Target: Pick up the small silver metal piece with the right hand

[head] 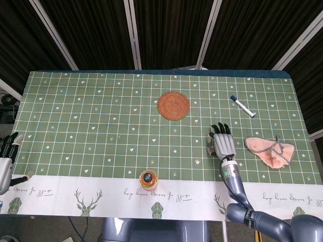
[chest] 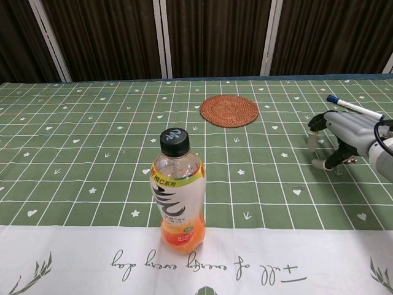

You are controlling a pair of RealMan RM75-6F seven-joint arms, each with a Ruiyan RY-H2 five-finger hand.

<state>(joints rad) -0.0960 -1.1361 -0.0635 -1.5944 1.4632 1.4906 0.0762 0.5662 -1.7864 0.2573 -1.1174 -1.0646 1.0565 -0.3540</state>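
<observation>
My right hand sits low over the tablecloth at the right of the table, palm down, fingers bent toward the cloth. In the chest view the right hand covers the spot where the small silver metal piece lies. Only a sliver of the metal piece shows behind the thumb, and the head view hides it entirely. The thumb tip touches the cloth, apart from the other fingertips. I see no grip on the piece. My left hand rests at the far left edge, fingers spread and holding nothing.
An orange drink bottle stands near the front edge, left of centre. A round woven coaster lies mid-table. A blue-capped marker lies far right, and a pink cloth is just right of my right hand.
</observation>
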